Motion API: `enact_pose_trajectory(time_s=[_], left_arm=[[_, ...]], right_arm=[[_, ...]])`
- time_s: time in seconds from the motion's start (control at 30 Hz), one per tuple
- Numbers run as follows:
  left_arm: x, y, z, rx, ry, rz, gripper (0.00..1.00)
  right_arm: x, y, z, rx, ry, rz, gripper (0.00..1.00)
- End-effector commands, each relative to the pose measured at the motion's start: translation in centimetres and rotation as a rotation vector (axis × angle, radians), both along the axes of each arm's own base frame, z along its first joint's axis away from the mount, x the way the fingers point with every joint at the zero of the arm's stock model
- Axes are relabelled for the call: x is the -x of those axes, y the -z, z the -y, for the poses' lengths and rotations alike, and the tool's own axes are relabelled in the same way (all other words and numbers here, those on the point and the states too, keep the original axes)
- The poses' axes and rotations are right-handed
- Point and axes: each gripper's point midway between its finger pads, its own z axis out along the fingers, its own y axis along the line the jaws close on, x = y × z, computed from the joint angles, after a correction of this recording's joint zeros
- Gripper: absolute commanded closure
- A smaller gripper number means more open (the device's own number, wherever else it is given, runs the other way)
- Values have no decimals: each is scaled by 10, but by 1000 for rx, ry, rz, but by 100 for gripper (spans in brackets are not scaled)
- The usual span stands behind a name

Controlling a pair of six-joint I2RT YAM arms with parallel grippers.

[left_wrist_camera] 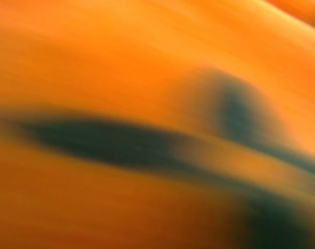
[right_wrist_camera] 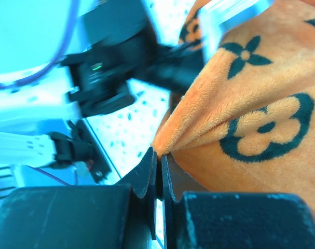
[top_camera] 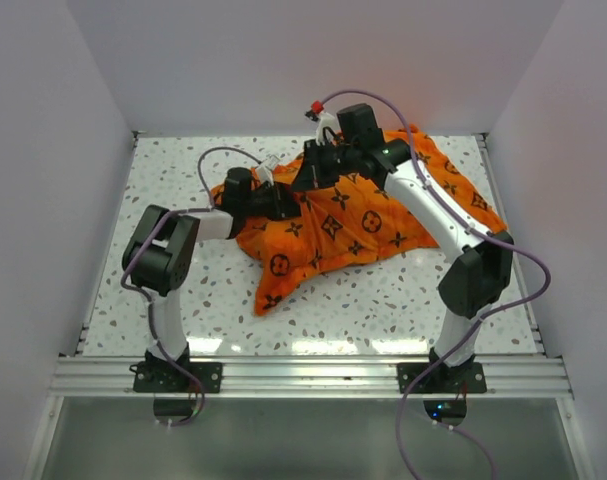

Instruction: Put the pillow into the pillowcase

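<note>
No pillow visible in any view: prob. already inside the pillowcase (top_camera: 368, 225) or hidden under it, can't confirm, so what's left looks like seating it fully & letting go. The right hand (right_wrist_camera: 160, 158) is pinched tight on a hem fold of the cloth. The left hand (top_camera: 281, 205), just beside it, is buried in fabric, its cam all orange blur, so can't tell if spread or closed. Cloth is orange plush w/ dark flower & circle motifs, rumpled on the table (top_camera: 383, 300), mostly to the right hand's right.
</note>
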Motion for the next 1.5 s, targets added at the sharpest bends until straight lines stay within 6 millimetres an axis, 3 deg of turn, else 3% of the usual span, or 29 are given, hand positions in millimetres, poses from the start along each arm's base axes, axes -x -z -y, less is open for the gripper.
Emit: enact_pose_trajectory(time_s=[0.0,0.03,0.1,0.13,0.17,0.2,0.23,0.27,0.3,0.33,0.37,0.47,0.53,0.57,0.6,0.63,0.67,0.7,0.8,0.87,0.97,1.0,1.2,1.3,1.47], left_arm=[[-72,0,-35,-69,-216,17,99],[-71,-3,-37,-78,-188,24,84],[-55,-29,-44,-54,-40,128,74],[-33,-50,-51,-53,25,179,66],[-20,-56,-64,-66,68,202,57],[-2,-59,-74,-105,149,293,54],[30,-60,-89,-145,165,214,43],[34,-60,-112,-175,123,206,41],[43,-50,-128,-211,92,185,31],[50,-46,-143,-241,39,123,8],[51,-51,-161,-279,-31,122,6],[51,-26,-212,-418,-256,-21,2],[60,-3,-224,-392,-335,-148,1],[60,10,-232,-362,-362,-206,2],[67,26,-233,-331,-383,-283,4],[62,38,-236,-313,-405,-303,5],[60,44,-238,-278,-423,-320,7],[65,50,-229,-207,-408,-361,9],[38,51,-225,-114,-427,-258,16],[33,58,-221,-77,-421,-252,18],[28,72,-211,-67,-407,-274,23],[28,79,-207,-62,-405,-296,25],[54,94,-192,-56,-351,-363,38],[63,80,-193,-43,-341,-329,38],[99,79,-179,-15,-250,-351,33]], right_arm=[[16,-59,-28,-199,-60,26,100],[15,-55,-30,-189,-49,25,100],[11,-34,-29,-149,-28,5,100],[8,-20,-27,-122,-20,-4,100],[3,-6,-25,-88,-6,-1,100],[1,15,-22,-40,-26,13,100],[-3,45,-24,2,-26,-30,100],[2,61,-30,3,-64,-62,100],[6,81,-30,51,-97,-72,100],[14,101,-37,83,-134,-93,100],[19,131,-43,117,-166,-136,100],[24,176,-51,177,-200,-174,100],[4,192,-46,242,-137,-124,100],[-5,213,-39,311,-126,-106,100],[-11,220,-30,369,-98,-112,100],[-34,220,-19,413,-34,-73,100],[-42,223,-13,433,-17,-70,100],[-48,222,-9,438,-6,-77,100],[-57,202,-5,385,12,-81,100],[-56,188,-9,354,12,-73,100],[-59,156,-15,294,21,-50,100],[-64,135,-18,262,28,-16,100],[-75,44,-32,98,54,144,100],[-83,12,-31,51,84,201,100],[-102,-11,-30,12,135,252,100]])
